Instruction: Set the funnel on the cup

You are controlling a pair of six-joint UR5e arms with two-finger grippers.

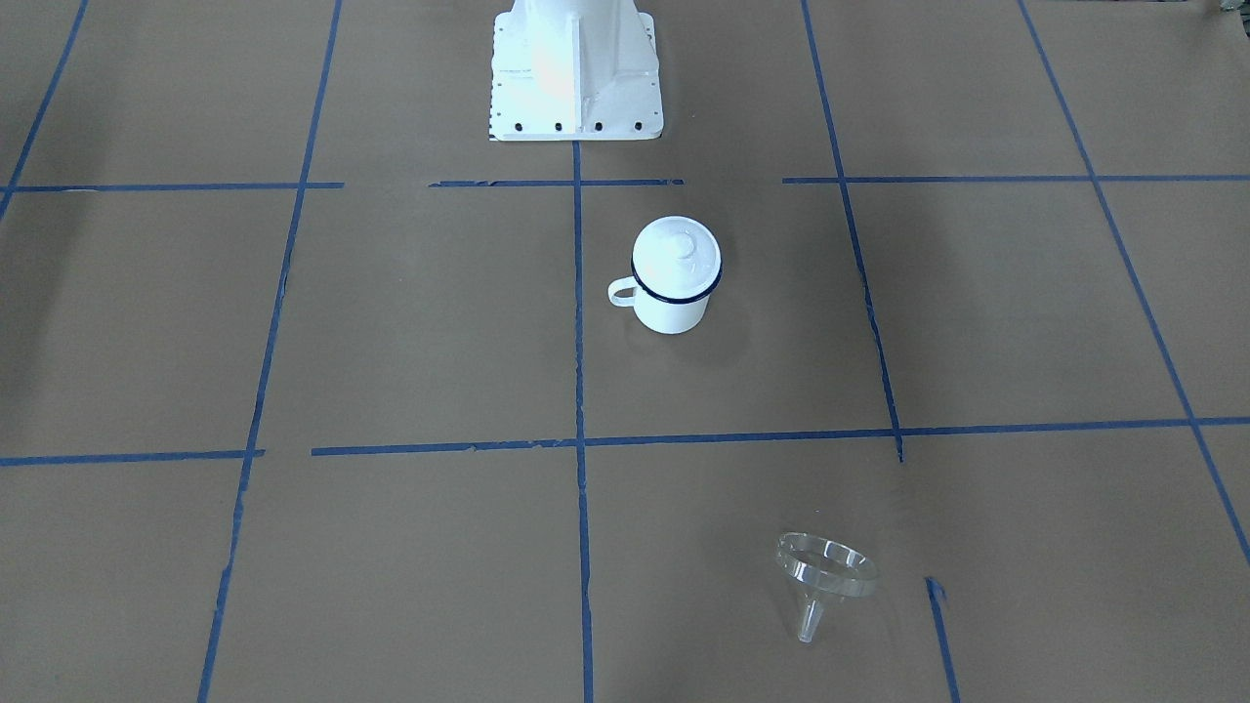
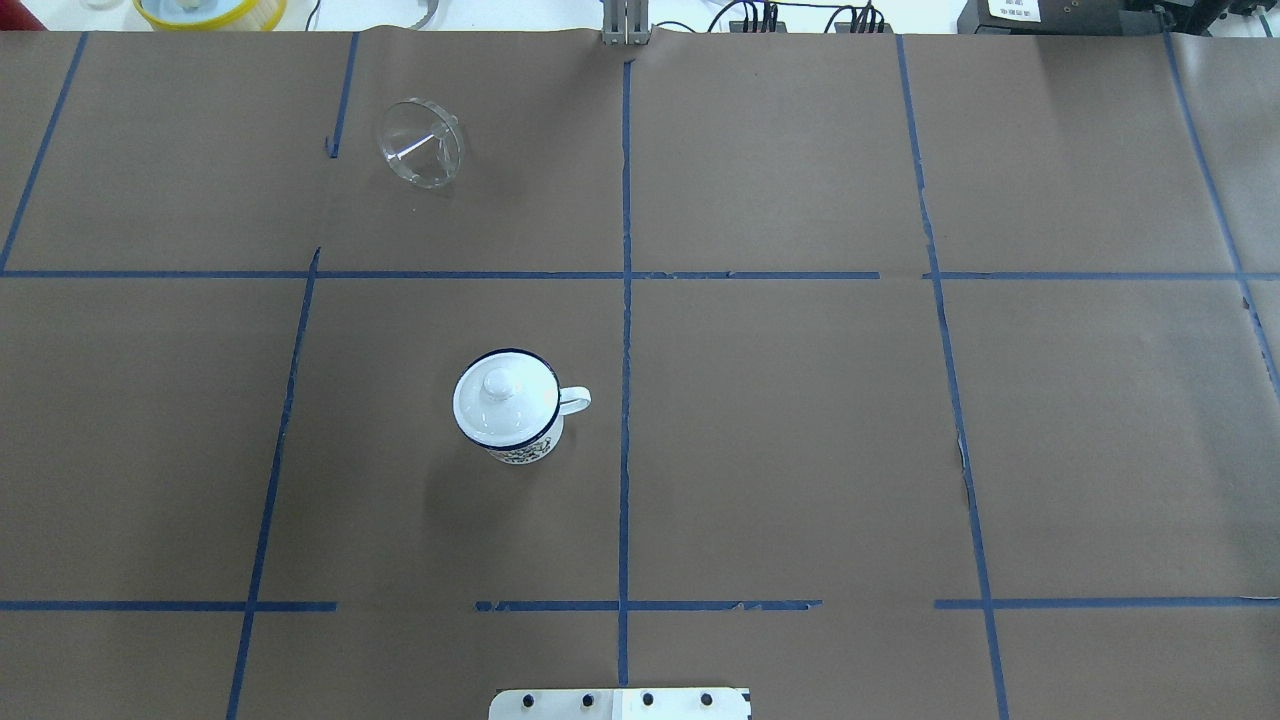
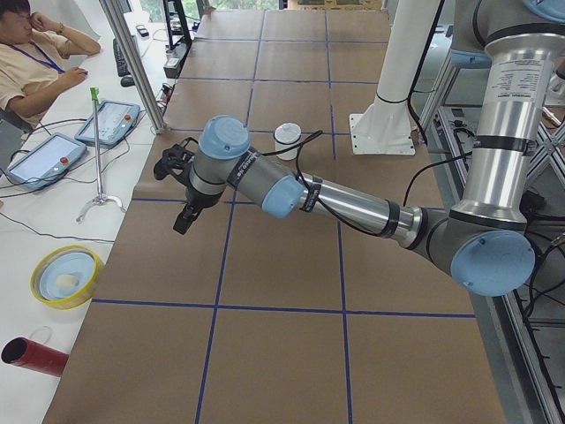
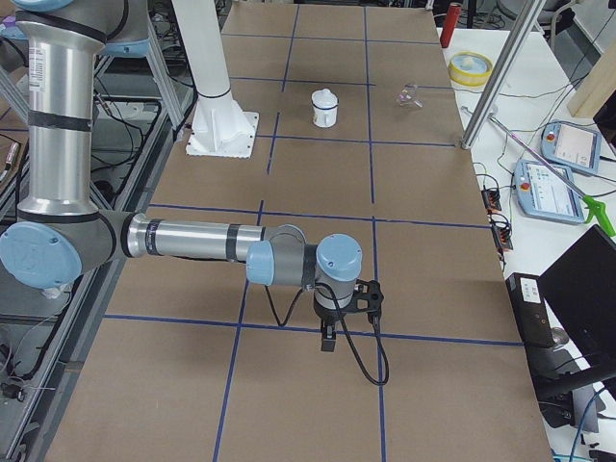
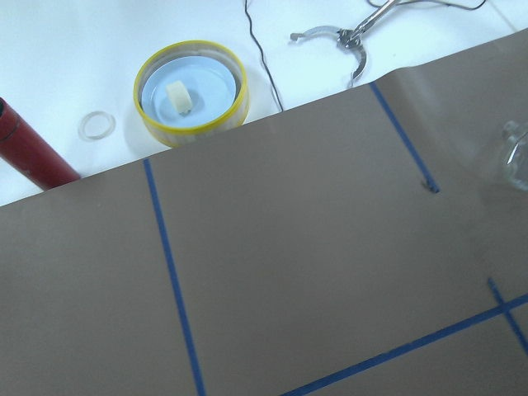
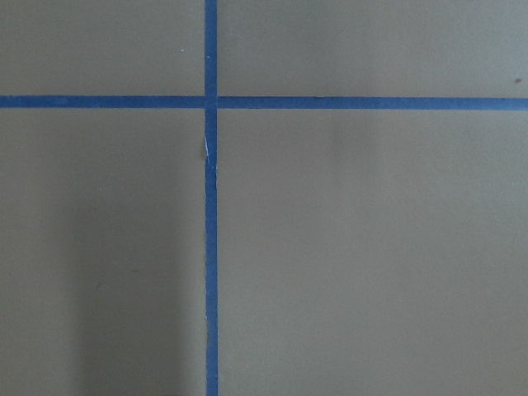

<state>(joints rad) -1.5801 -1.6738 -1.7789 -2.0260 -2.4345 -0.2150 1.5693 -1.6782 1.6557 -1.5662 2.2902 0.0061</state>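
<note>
The cup [image 2: 520,435] is a white enamel mug with a dark blue rim, upright left of the table's centre line, handle toward that line. A white knobbed lid [image 2: 503,398] sits on its mouth. It also shows in the front view [image 1: 672,310]. The clear funnel [image 2: 420,143] lies on its side at the far left of the table, also in the front view [image 1: 822,574] and at the right edge of the left wrist view [image 5: 516,157]. My left gripper [image 3: 185,216] hovers above the table's left part. My right gripper [image 4: 329,337] hovers over the right part. Both are open.
Blue tape lines grid the brown table [image 2: 800,420]. Off its far left edge lie a yellow-rimmed dish [image 5: 191,91], a red cylinder [image 5: 29,153] and a small ring [image 5: 97,125]. The white robot base [image 1: 574,73] stands at the near edge. An operator [image 3: 35,62] sits beyond the far edge.
</note>
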